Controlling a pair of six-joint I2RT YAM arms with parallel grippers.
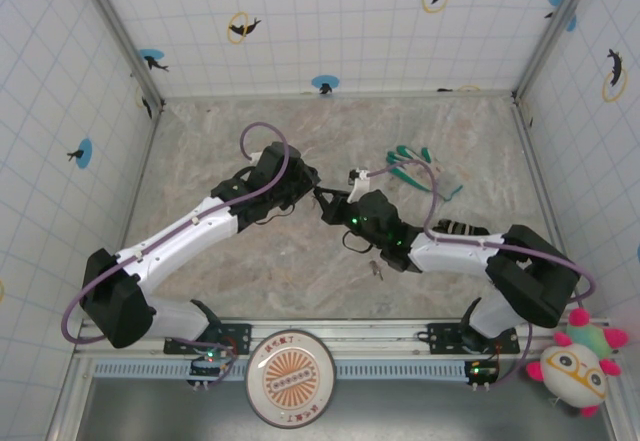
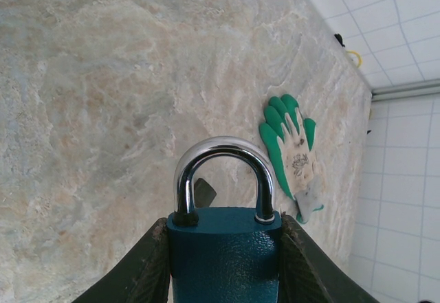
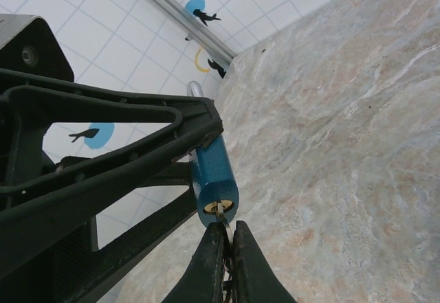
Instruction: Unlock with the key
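Over a marbled surface (image 1: 200,151), two robot arms are meeting nose to nose near its middle, the left arm (image 1: 190,229) reaching in from one side and the right arm (image 1: 455,251) from the other. A green-and-white glove (image 2: 292,145) is lying flat on the surface beyond them, taking no part. The left hand (image 2: 223,224) is clamping a blue padlock (image 3: 214,172) by its sides, apparently holding it clear of the surface. The keyhole end is facing its partner, likely so the lock cannot twist away. The right hand (image 3: 227,248) is pinched shut on the small silvery key (image 3: 219,212), whose tip is sitting at the brass keyhole, seemingly inserted. The shackle is sitting in both holes, so the unlocking turn looks not yet made.
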